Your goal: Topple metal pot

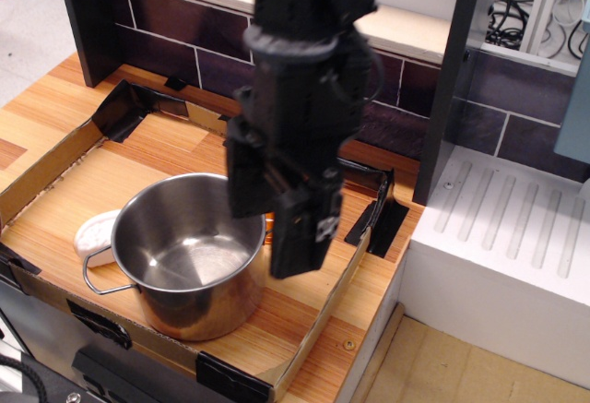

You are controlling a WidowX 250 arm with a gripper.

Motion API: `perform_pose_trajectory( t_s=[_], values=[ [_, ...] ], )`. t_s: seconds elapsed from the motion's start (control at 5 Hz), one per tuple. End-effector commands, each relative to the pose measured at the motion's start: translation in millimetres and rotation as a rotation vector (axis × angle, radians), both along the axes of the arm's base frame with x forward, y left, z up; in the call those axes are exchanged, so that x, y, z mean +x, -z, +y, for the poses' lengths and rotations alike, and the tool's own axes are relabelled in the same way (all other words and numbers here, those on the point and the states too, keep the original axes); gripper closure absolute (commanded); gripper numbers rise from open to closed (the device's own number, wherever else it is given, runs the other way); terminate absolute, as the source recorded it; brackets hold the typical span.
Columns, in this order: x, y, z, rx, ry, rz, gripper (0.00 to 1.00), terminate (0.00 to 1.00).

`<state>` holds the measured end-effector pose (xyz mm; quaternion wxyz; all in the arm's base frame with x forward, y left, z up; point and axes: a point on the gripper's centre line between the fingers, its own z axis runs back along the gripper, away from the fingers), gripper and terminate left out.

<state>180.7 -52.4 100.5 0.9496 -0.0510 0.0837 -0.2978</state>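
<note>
The metal pot (189, 265) stands upright in the front half of a shallow cardboard tray (318, 315). It is shiny steel and empty, with a wire loop handle at its left side. My black gripper (274, 228) is open and hangs over the pot's right rim. One finger (246, 177) is above the rim and the other finger (302, 237) is just outside the pot's right wall. I cannot tell whether a finger touches the pot. The gripper hides the pot's right handle.
A white round object (95, 235) lies against the pot's left side. An orange lid behind the pot is almost fully hidden by the gripper. A dark tiled back wall (157, 29) stands behind the tray, and a white ribbed drainboard (516, 228) is at the right.
</note>
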Motion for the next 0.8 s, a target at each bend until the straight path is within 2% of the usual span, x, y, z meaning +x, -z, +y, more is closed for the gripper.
perform_pose_trajectory(
  t_s=[0.0,0.2,0.6],
  values=[
    [-10,5,23,0.042,0.085,-0.110,0.00,0.00],
    [-17,15,34,0.099,0.111,-0.183,0.00,0.00],
    [-27,28,44,0.123,0.111,-0.214,0.00,0.00]
  ],
)
